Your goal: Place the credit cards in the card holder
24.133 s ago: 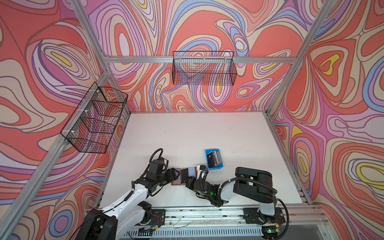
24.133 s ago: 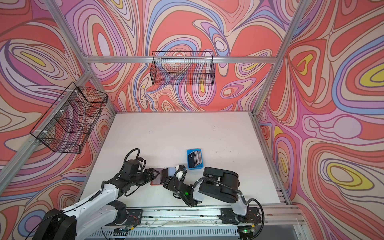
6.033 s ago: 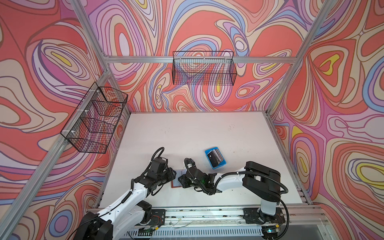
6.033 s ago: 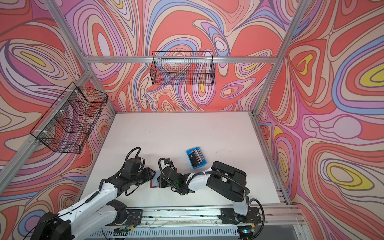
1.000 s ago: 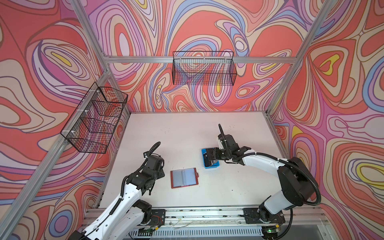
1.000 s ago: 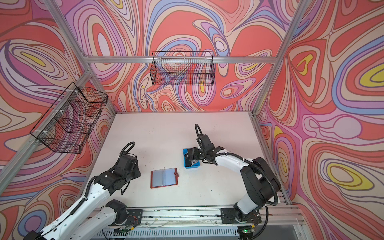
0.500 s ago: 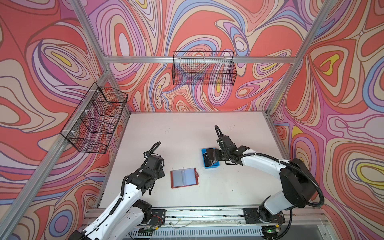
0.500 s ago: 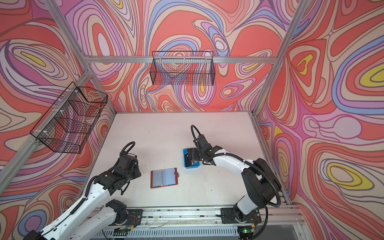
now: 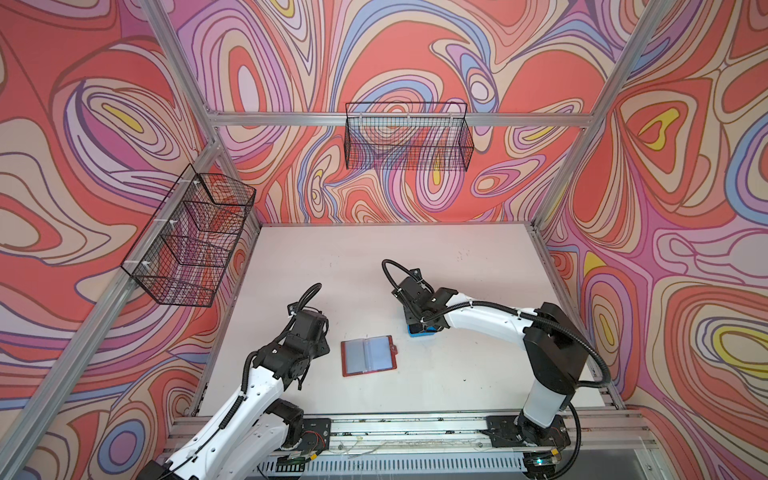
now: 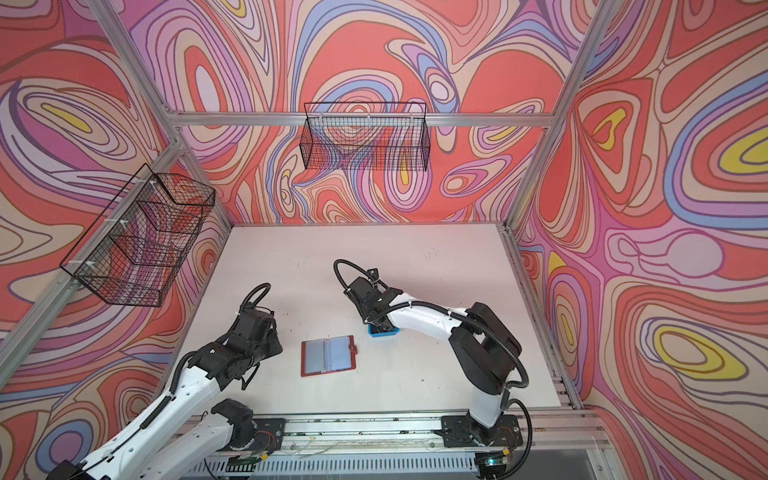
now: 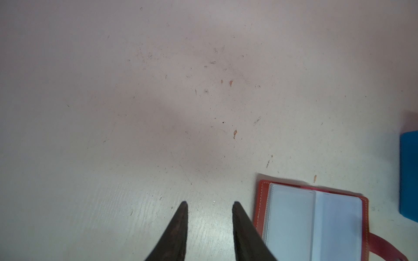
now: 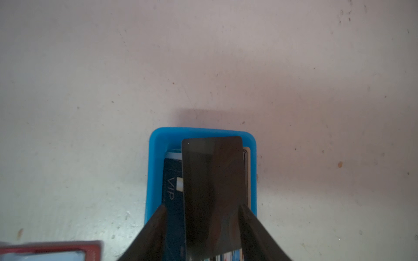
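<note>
Several credit cards (image 12: 173,180) lie stacked in a blue tray (image 12: 156,158), with a black card (image 12: 212,176) uppermost. The right tool (image 12: 203,205) is over this black card with its jaws apart. Both fingers are still above the card and touch neither edge, so nothing is gripped. The card holder (image 9: 368,355) lies open and flat on the bench (image 9: 332,257), just beside the tray. The left tool (image 11: 210,202) is open and empty, near the holder's side away from the tray. In both top views the right arm (image 9: 482,320) hides the cards; only the right wrist view shows them. The left wrist view resolves the holder's clear sleeves (image 11: 291,226).
</note>
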Controlling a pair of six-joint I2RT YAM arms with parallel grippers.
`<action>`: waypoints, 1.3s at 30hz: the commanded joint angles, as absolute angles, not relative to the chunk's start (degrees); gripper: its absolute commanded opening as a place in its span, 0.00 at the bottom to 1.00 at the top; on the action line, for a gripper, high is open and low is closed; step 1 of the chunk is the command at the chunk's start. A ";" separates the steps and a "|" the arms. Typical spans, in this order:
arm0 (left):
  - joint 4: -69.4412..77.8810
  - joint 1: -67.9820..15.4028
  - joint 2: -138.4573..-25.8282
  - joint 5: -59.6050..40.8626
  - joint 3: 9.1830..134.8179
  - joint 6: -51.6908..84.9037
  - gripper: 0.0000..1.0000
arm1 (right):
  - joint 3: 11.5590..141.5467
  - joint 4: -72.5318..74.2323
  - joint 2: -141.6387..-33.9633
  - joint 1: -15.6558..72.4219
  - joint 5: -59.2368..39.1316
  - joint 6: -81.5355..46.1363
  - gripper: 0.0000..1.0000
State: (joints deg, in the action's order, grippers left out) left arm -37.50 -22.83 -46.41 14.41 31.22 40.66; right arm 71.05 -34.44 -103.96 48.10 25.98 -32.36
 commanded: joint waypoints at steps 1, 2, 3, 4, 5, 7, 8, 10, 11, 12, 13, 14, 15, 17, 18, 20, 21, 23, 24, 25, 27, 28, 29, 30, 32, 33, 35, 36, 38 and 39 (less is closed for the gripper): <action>-37.62 -22.76 -46.76 14.57 30.94 40.48 0.36 | 73.11 -37.47 -105.47 48.50 29.59 -33.23 0.50; -37.53 -22.77 -46.67 14.56 30.94 40.44 0.35 | 73.40 -37.69 -106.06 48.59 29.86 -33.23 0.49; -37.48 -22.75 -46.59 14.74 30.85 40.48 0.35 | 73.69 -37.87 -106.46 48.56 29.90 -33.24 0.48; -37.52 -22.74 -46.63 14.83 30.85 40.43 0.35 | 73.89 -38.04 -106.92 48.55 30.04 -33.29 0.47; -37.50 -22.75 -46.67 14.77 30.85 40.43 0.36 | 74.08 -38.31 -107.28 48.58 30.29 -33.43 0.47; -37.51 -22.76 -46.84 14.76 30.94 40.49 0.35 | 74.09 -38.32 -107.66 48.60 30.65 -33.57 0.47; -37.64 -22.81 -46.84 14.76 30.94 40.43 0.35 | 74.01 -38.26 -107.80 48.60 30.74 -33.66 0.46; -37.61 -22.76 -46.82 14.65 30.94 40.48 0.35 | 73.68 -37.89 -107.53 48.56 30.62 -33.96 0.41; -37.53 -22.72 -46.78 14.60 30.94 40.48 0.35 | 73.49 -37.89 -107.23 48.59 30.63 -34.22 0.38; -37.52 -22.77 -46.76 14.66 30.94 40.43 0.35 | 73.20 -37.72 -106.73 48.53 30.61 -34.29 0.35; -37.44 -22.73 -46.75 14.67 30.86 40.44 0.35 | 72.96 -37.62 -106.18 48.57 30.66 -34.48 0.33; -37.44 -22.72 -46.76 14.71 30.88 40.44 0.35 | 72.79 -37.71 -105.81 48.59 30.88 -34.62 0.30; -37.55 -22.72 -46.83 14.71 30.94 40.43 0.35 | 72.64 -37.77 -105.13 48.52 31.14 -34.71 0.27; -37.49 -22.76 -46.86 14.67 30.96 40.43 0.35 | 72.38 -37.92 -104.17 48.54 31.59 -34.89 0.22; -37.60 -22.76 -46.89 14.63 30.94 40.45 0.35 | 72.21 -37.90 -103.66 48.53 31.86 -35.02 0.19; -37.54 -22.75 -46.85 14.51 30.94 40.45 0.35 | 71.90 -37.92 -102.97 48.60 32.06 -35.14 0.15; -37.53 -22.71 -46.76 14.59 30.94 40.43 0.35 | 71.86 -38.04 -102.71 48.59 32.27 -35.10 0.15; -37.49 -22.79 -46.67 14.67 30.85 40.43 0.35 | 71.89 -38.41 -102.57 48.58 32.53 -35.01 0.25; -37.52 -22.73 -46.69 14.68 30.86 40.44 0.35 | 71.63 -38.12 -102.33 48.60 32.59 -34.76 0.35; -37.51 -22.69 -46.67 14.60 30.92 40.44 0.35 | 71.38 -37.90 -102.01 48.50 32.72 -34.59 0.42; -37.50 -22.75 -46.68 14.54 30.94 40.47 0.35 | 70.88 -37.36 -101.27 48.34 32.56 -34.11 0.54; -37.53 -22.76 -46.67 14.50 30.94 40.46 0.35 | 70.25 -36.51 -101.25 48.10 31.82 -33.66 0.59; -37.57 -22.71 -46.58 14.47 30.85 40.41 0.35 | 69.40 -35.00 -99.38 47.51 30.35 -32.97 0.65; -37.60 -22.72 -46.50 14.35 30.85 40.43 0.35 | 68.30 -33.02 -98.62 46.75 28.14 -32.08 0.71; -37.57 -22.75 -46.28 14.40 30.77 40.39 0.35 | 65.74 -29.27 -97.76 44.36 22.89 -30.85 0.76; -37.64 -22.76 -46.16 14.41 30.76 40.38 0.35 | 64.70 -27.87 -97.73 42.95 20.57 -30.48 0.77; -37.58 -22.73 -45.98 14.29 30.67 40.35 0.35 | 63.68 -26.47 -98.33 41.09 19.11 -30.06 0.79; -37.56 -22.72 -45.92 14.28 30.67 40.38 0.35 | 63.83 -26.42 -98.91 40.65 18.91 -30.00 0.79; -37.51 -22.74 -45.88 14.26 30.67 40.34 0.35 | 64.20 -25.91 -100.04 40.43 18.37 -29.46 0.78; -37.53 -22.70 -46.01 14.32 30.67 40.34 0.35 | 64.48 -25.64 -100.53 40.43 17.85 -29.33 0.76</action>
State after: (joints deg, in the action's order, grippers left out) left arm -37.47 -22.83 -46.50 14.35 31.22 40.64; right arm 64.49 -28.67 -99.26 40.07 21.19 -30.57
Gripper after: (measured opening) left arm 0.346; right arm 0.770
